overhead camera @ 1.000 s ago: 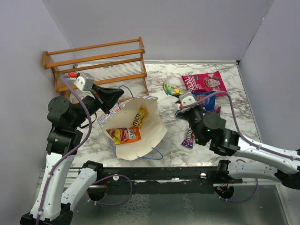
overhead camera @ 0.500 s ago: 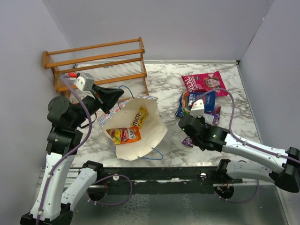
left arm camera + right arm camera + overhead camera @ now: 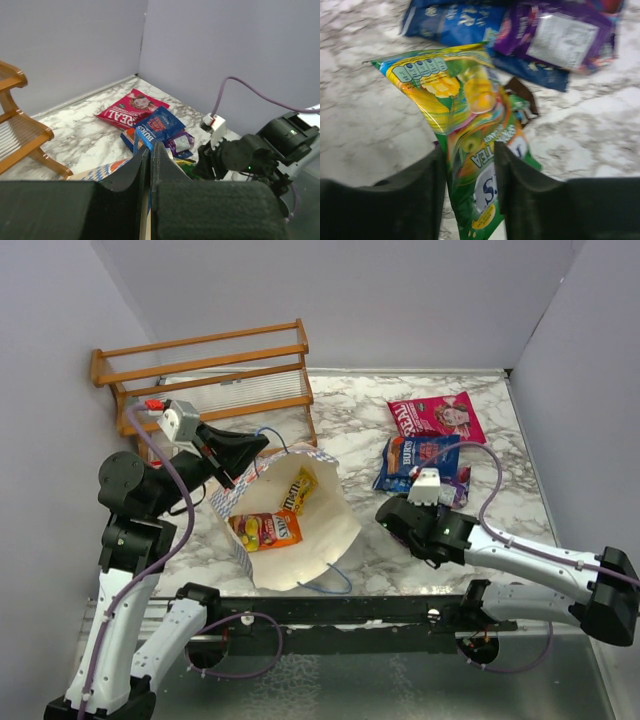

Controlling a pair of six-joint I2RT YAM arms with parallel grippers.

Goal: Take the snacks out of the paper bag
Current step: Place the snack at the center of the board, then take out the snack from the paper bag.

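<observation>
Left claw (image 3: 151,155) is pinching the paper bag's blue handle, pressed together, keeping the mouth up; a yellow packet (image 3: 300,490) and a red-orange packet (image 3: 266,529) are lying inside. Right claw (image 3: 469,160) is straddling a green packet (image 3: 465,115) beside the blue packet (image 3: 455,25), and I can't tell if it's gripping or loose. It should be parting fully and lifting straight off before heading into the bag.

Your table (image 3: 350,400) has a white marble top with grey veins, and walls close it at the far side and at both ends. In the far left corner a wooden rack (image 3: 205,370) stands on it. Just beside the rack, nearer to you, the paper bag (image 3: 320,530) lies on the marble. On the right half you find a pink packet (image 3: 437,415) near the far edge, then a blue packet (image 3: 415,455), and a purple packet (image 3: 555,30) partly over the blue one. A green and yellow packet (image 3: 470,125) lies just beside these two.
</observation>
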